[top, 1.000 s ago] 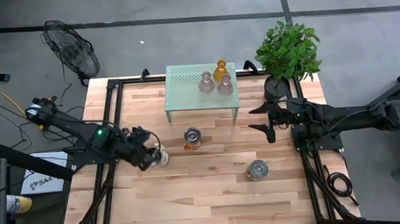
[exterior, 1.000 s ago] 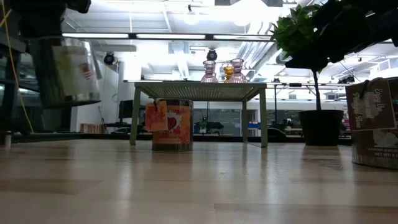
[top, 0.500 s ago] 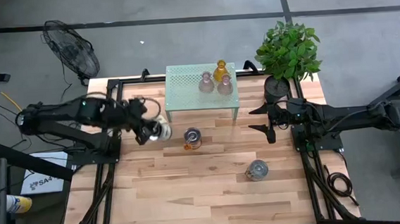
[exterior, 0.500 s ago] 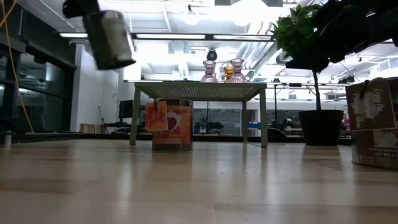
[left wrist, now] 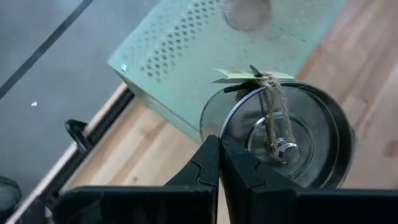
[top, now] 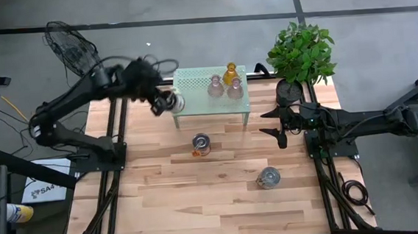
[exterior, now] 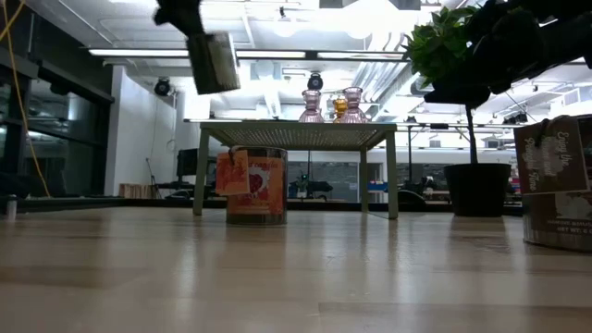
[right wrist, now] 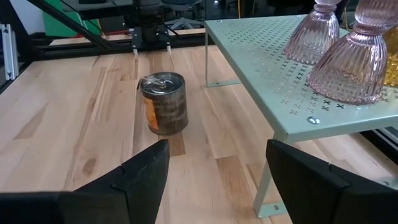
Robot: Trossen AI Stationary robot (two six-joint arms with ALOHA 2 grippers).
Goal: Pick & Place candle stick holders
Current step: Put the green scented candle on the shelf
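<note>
My left gripper (top: 165, 101) is shut on a shiny silver cup-shaped holder (top: 175, 102) with a lid, a knob and a twine tag, high in the air beside the left end of the mint-green stand (top: 194, 111). In the low view the holder (exterior: 215, 61) is above the stand top. Two pinkish glass holders (top: 215, 85) (top: 235, 89) and an amber one (top: 230, 73) stand on the stand. Two more silver holders (top: 201, 142) (top: 269, 177) stand on the table. My right gripper (top: 277, 124) is open and empty, right of the stand. My left gripper pinches the silver holder at its top rim (left wrist: 214, 134) between its two fingers, which are closed together there. The fingertips (left wrist: 208, 163) hide the exact place of contact. The holder is lifted clear of the table and hangs tilted below the fingers (exterior: 215, 61).
A potted green plant (top: 300, 51) stands at the table's far right corner. A floor fan (top: 74, 49) stands beyond the far left corner. Bare wood lies along the table's near half (top: 201, 213). The right wrist view shows the middle silver holder (right wrist: 164, 102) and the stand's edge (right wrist: 273, 118).
My left gripper has carried the silver holder up from near the table's left side, toward the far edge and the right, to the stand's left end. The holder has stayed in the hold and risen above the stand top. My right arm has kept still.
</note>
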